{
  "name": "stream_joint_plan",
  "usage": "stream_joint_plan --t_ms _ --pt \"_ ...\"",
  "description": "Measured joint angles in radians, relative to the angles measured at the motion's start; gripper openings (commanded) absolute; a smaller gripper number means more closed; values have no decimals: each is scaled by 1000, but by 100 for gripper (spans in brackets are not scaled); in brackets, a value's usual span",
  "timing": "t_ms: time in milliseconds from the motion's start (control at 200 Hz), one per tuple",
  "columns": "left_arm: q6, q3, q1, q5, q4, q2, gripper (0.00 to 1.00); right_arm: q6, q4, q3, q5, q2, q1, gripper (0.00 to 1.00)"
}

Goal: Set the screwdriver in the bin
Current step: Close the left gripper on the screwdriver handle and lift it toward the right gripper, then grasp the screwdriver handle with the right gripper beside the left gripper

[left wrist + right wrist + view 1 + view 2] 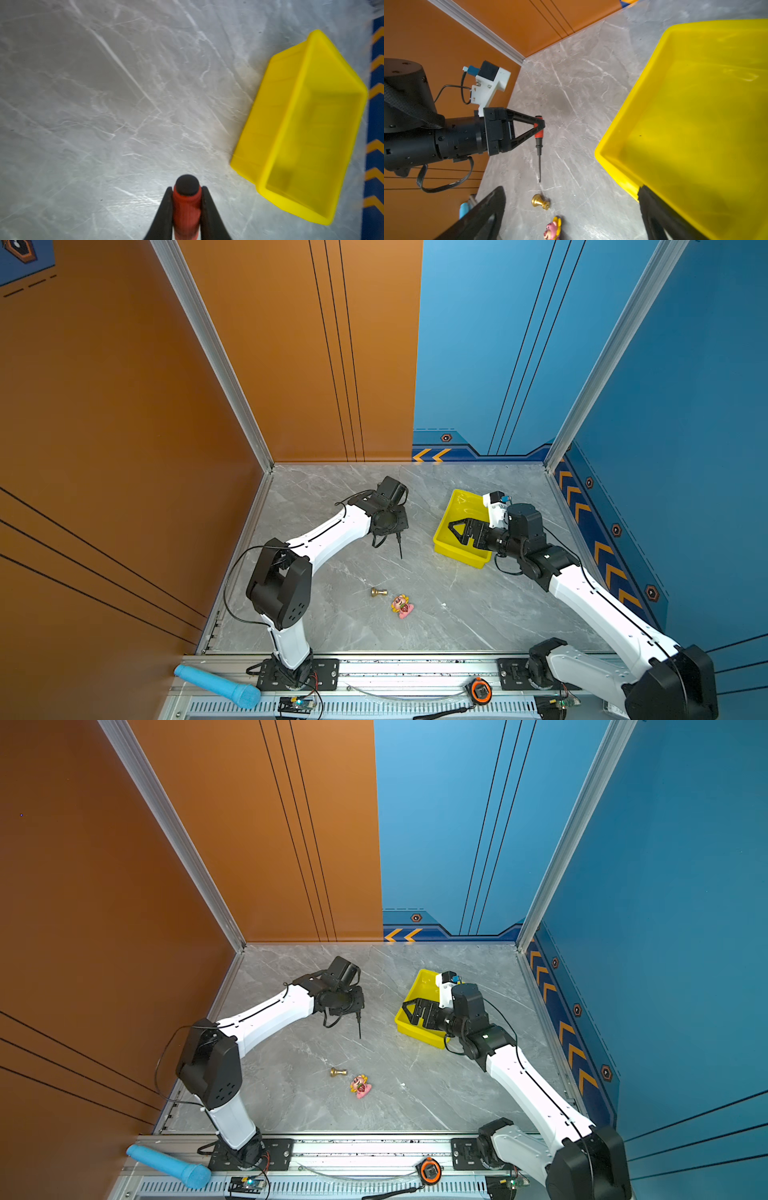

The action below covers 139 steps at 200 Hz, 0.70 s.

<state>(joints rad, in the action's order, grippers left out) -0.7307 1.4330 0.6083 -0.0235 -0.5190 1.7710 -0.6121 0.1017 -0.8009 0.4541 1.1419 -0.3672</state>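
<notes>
My left gripper (397,533) is shut on the red-orange handle of the screwdriver (400,547), which hangs above the grey floor with its thin black shaft pointing down. In the left wrist view both fingers (166,207) press the handle of the screwdriver (187,209) below its black end cap. The right wrist view shows the left gripper (539,124) holding the screwdriver (539,145) clear of the floor. To its right stands the yellow bin (465,506) (420,986) (301,124) (695,104), with nothing visible inside it. My right gripper (456,533) (572,189) hovers open over the bin's left wall.
A brass knob (379,592) (540,201) and a pink-and-yellow toy figure (402,605) lie on the floor nearer the front. A blue microphone (216,686) and an orange tape measure (481,690) rest on the front rail. Orange and blue walls enclose the floor.
</notes>
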Motion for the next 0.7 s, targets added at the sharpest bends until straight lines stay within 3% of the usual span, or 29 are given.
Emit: stream_joint_plan --t_ms 145,376,586,696 --pt "0 17 23 -55 52 0 0 -30 -81 -7 93 93 -35 100" --pt "-35 51 28 -100 126 6 0 -45 -180 -29 132 217 -83 100" --pt "-57 74 34 -127 158 37 0 -51 -237 -56 150 305 -102 88" --pt "-64 74 35 -139 158 41 0 -65 -263 -71 152 331 -102 70"
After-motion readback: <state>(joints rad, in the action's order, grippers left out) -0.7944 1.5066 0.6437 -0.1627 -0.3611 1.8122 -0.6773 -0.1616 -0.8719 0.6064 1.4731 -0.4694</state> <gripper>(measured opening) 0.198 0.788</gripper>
